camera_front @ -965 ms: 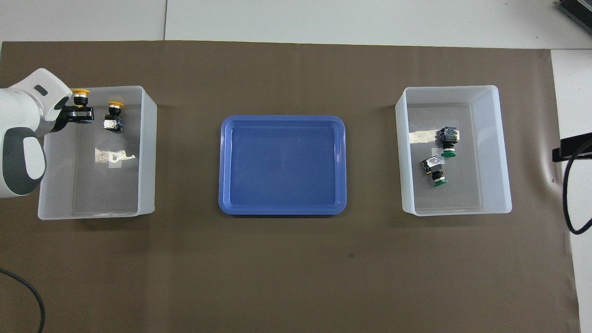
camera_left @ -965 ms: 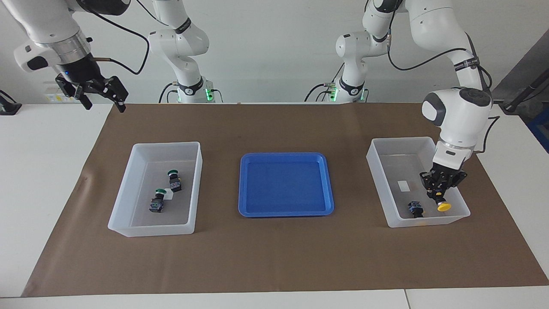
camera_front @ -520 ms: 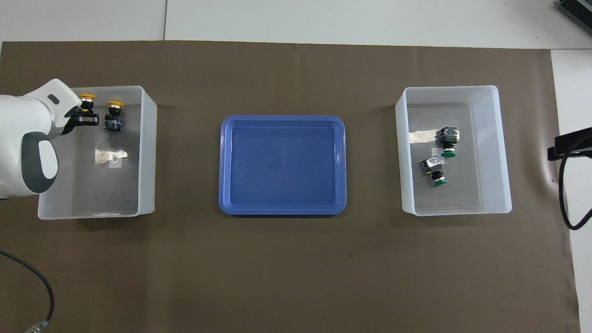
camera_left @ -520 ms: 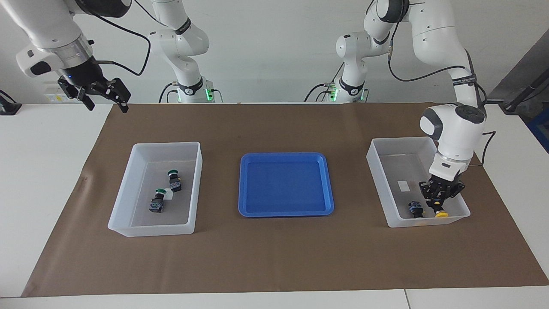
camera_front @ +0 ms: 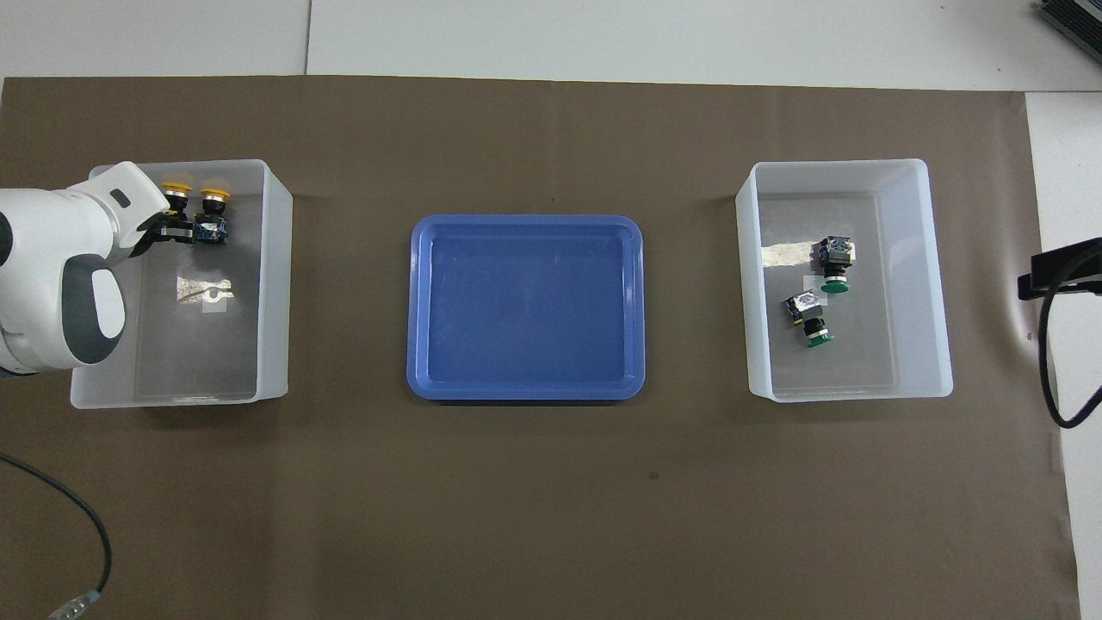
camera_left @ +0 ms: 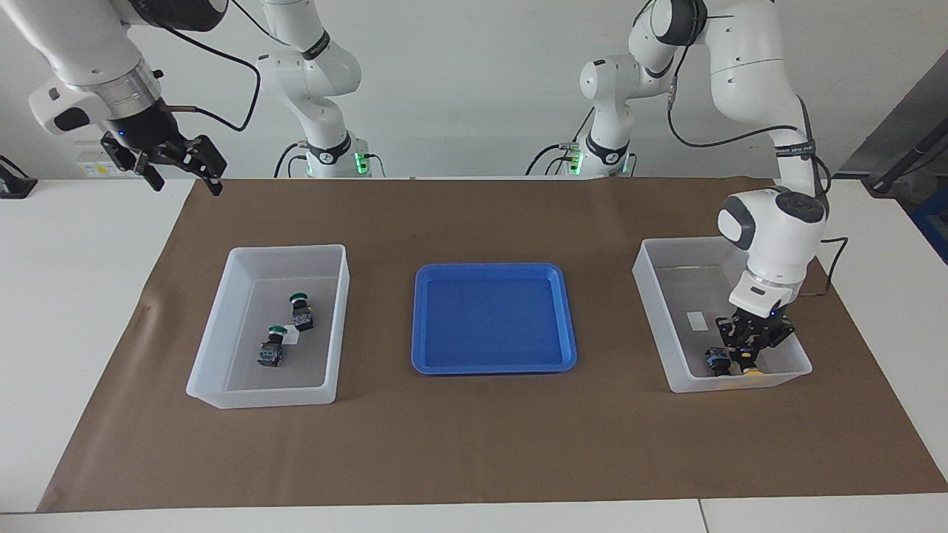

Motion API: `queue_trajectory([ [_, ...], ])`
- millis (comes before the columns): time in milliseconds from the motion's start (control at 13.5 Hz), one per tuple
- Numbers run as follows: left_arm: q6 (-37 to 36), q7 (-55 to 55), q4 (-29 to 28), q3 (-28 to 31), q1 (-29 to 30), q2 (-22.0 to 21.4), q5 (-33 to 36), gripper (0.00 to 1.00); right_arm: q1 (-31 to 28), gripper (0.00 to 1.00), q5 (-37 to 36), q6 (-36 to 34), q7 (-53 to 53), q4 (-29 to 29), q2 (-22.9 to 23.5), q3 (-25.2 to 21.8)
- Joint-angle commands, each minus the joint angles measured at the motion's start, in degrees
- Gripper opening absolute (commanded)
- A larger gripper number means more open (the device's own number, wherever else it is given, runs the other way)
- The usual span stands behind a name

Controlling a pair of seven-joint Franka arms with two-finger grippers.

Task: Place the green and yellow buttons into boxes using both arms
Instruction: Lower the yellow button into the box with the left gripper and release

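Note:
My left gripper (camera_left: 745, 358) is low inside the translucent box (camera_left: 666, 245) at the left arm's end of the table. It is shut on a yellow button (camera_left: 752, 371), (camera_front: 178, 191) held at the box's base. The second yellow button (camera_left: 717, 360), (camera_front: 213, 209) lies right beside it. Both sit at the end of the box farther from the robots. Two green buttons (camera_left: 300, 311), (camera_left: 272, 346) lie in the other box (camera_left: 289, 249) at the right arm's end. My right gripper (camera_left: 181, 163) is open and empty. It waits raised by the mat's side edge at the right arm's end.
A shallow blue tray (camera_left: 492, 318), (camera_front: 525, 306) with nothing in it lies between the two boxes, on the brown mat (camera_left: 474, 444). Each box has a small white label (camera_left: 697, 320) on its base. A black cable (camera_front: 1055, 362) hangs by the mat's edge at the right arm's end.
My left gripper has lowered the yellow button into the box and toward the other yellow button. The right gripper has shifted only slightly.

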Motion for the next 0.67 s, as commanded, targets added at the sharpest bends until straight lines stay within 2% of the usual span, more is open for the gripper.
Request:
queue_trajectory([
  [0,4.59,1.47,-0.45,-0.47,0.16,1.24,0.69,0.08,-0.18,1.00,0.36,0.53,-1.12,-0.93,-0.55,0.15],
  [594,5.30,0.50,-0.63,-0.56,-1.42,1.68,0.69,0.10,0.08,1.00,0.01,2.20,-0.42,-2.24,-1.34,0.68],
])
